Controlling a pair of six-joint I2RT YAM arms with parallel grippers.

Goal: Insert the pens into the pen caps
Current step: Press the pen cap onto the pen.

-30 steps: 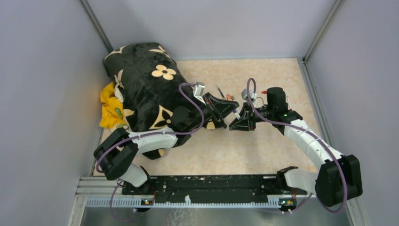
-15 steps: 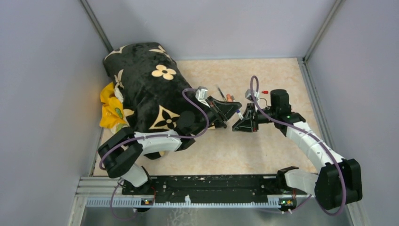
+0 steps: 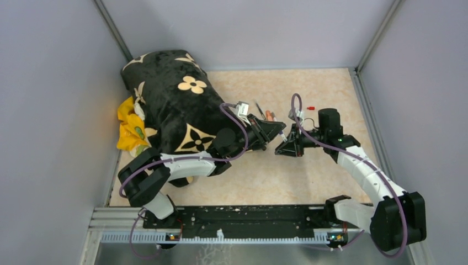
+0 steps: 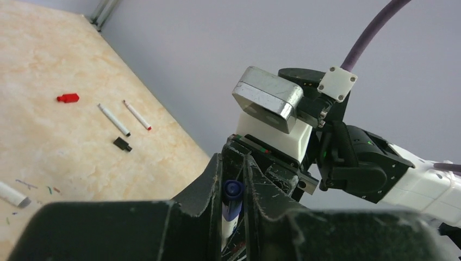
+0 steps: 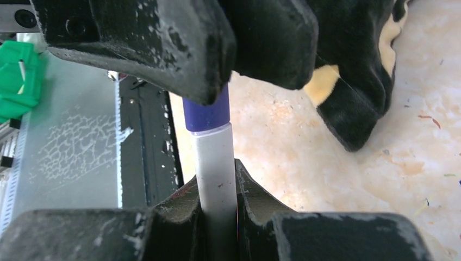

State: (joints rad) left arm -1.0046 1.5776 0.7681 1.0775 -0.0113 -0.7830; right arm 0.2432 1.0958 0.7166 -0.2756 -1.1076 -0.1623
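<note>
left fingers (image 4: 209,185): clenched on the purple cap (image 4: 233,191). Its closed end peeks out between them in the left wrist view.
right fingers (image 5: 187,204): clamped round the white marker (image 5: 215,157), gripping the barrel a little below the cap.
where it all is: cap and marker are held up off the worktop (image 3: 265,176), between the two arms and roughly mid-worktop.
the join: the cap's mouth meets the barrel with a thin pale ring showing. Honestly can't tell if it's clicked fully home.
alignment: cap and barrel look pretty much in line from the right wrist view. I'd keep that and push straight along the barrel, no sideways wiggle.
grip tip: holding close to the join seems good, less bending. My guess is a smooth barrel could slide through the fingers under a hard push, so squeeze firm and press slow.
letting go: I'd release one side only, so the capped marker doesn't drop.
leftovers: a red cap (image 4: 68,98), a black cap (image 4: 123,144) and two slim white pens (image 4: 113,119) lie apart on the worktop.
watch out: the black flowered cloth (image 3: 171,105) sits right against the left arm, so keep moves small.
</note>
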